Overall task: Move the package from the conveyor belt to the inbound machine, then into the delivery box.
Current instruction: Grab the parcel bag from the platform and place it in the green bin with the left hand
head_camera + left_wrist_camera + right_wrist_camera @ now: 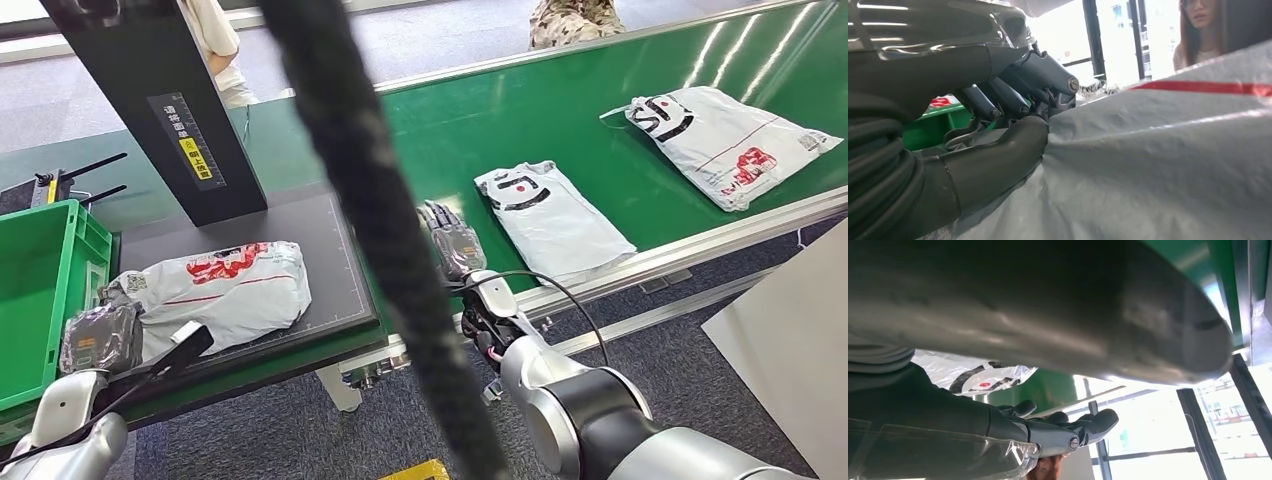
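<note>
A grey-white package (225, 287) with red print lies on the black platform (330, 240) of the inbound machine. My left hand (100, 337) grips its left end. In the left wrist view the thumb (998, 160) and the fingers (1043, 75) pinch the wrinkled plastic of the package (1158, 160). My right hand (452, 240) hovers open, fingers stretched out, over the near edge of the green conveyor belt (470, 120), just left of a second package (553, 215). The right wrist view shows the right hand (1063, 432) empty, with that package (983, 375) beyond it.
The green delivery box (45, 290) stands left of the platform. The machine's black post (165, 100) rises behind the held package. A third package (728, 142) lies far right on the belt. A thick black cable (385, 220) crosses the foreground. People (215, 40) stand beyond the belt.
</note>
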You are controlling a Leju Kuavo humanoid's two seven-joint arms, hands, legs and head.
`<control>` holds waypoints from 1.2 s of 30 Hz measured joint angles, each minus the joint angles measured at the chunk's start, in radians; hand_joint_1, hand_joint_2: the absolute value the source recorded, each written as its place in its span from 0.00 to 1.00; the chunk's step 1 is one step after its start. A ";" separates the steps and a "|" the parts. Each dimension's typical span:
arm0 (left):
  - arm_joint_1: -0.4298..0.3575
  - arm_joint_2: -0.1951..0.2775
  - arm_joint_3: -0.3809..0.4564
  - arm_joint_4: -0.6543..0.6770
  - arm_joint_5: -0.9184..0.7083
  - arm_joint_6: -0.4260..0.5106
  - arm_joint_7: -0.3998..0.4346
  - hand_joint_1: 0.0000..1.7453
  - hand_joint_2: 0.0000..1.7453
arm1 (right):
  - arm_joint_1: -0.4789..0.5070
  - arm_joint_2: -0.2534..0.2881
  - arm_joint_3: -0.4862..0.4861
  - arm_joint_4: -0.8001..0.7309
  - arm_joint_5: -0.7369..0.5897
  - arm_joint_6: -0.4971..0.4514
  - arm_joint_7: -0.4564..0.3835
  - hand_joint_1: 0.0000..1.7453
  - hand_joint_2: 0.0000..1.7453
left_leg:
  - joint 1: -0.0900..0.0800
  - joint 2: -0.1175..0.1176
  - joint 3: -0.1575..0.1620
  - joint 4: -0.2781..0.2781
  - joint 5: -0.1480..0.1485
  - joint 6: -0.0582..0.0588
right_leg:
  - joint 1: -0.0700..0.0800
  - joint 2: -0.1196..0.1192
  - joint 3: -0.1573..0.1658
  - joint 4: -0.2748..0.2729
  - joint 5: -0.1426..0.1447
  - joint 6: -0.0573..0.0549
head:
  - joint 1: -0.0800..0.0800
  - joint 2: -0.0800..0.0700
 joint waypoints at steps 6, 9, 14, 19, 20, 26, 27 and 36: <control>-0.030 -0.023 0.021 -0.046 0.064 0.014 -0.094 1.00 1.00 | 0.007 0.006 0.006 0.002 0.000 0.003 0.000 0.00 0.00 | 0.000 -0.001 -0.001 0.000 0.000 0.000 | 0.000 -0.001 -0.001 0.000 0.000 0.000 | 0.000 0.000; -0.090 -0.035 0.022 -0.104 0.079 -0.025 -0.109 1.00 1.00 | 0.012 0.014 0.010 0.006 0.000 0.004 0.000 0.00 0.00 | 0.000 0.000 -0.001 0.000 0.000 0.000 | 0.000 -0.001 -0.001 0.000 0.000 0.000 | 0.000 0.000; -0.142 -0.045 0.021 -0.178 0.099 -0.051 -0.109 1.00 1.00 | 0.016 0.022 0.013 0.010 0.000 0.004 0.000 0.00 0.00 | 0.000 0.000 -0.001 0.000 0.000 0.000 | 0.000 0.000 -0.001 0.000 0.000 0.000 | 0.000 0.000; -0.147 -0.047 0.015 -0.208 0.125 -0.038 -0.123 1.00 1.00 | 0.017 0.023 0.013 0.010 0.000 0.004 0.000 0.00 0.00 | 0.000 0.000 -0.001 0.000 0.000 0.000 | 0.000 0.000 -0.002 0.000 0.000 0.000 | 0.000 0.000; -0.152 -0.047 0.011 -0.217 0.137 -0.039 -0.130 1.00 1.00 | 0.018 0.023 0.013 0.010 0.000 0.005 0.000 0.00 0.00 | 0.000 0.000 -0.001 0.000 0.000 0.000 | 0.000 0.000 -0.002 0.000 0.000 0.000 | 0.000 0.000; -0.217 -0.043 -0.030 -0.348 0.209 -0.115 -0.122 1.00 1.00 | 0.048 0.027 0.013 0.009 0.004 0.012 0.006 0.00 0.00 | 0.000 0.000 -0.002 0.000 0.000 0.000 | 0.000 0.000 -0.002 0.000 0.000 0.000 | 0.000 0.000; -0.223 -0.040 -0.036 -0.373 0.218 -0.126 -0.118 1.00 1.00 | 0.053 0.028 0.013 0.008 0.005 0.014 0.008 0.00 0.00 | 0.000 0.000 -0.002 0.000 0.000 0.000 | 0.000 0.000 -0.002 0.000 0.000 0.000 | 0.000 0.000; -0.217 0.007 -0.071 -0.512 0.263 -0.149 -0.088 1.00 1.00 | 0.068 0.032 0.012 0.000 0.016 0.025 0.019 0.00 0.00 | 0.000 0.000 -0.002 0.000 0.000 0.000 | 0.000 0.000 -0.002 0.000 0.000 0.000 | 0.000 0.000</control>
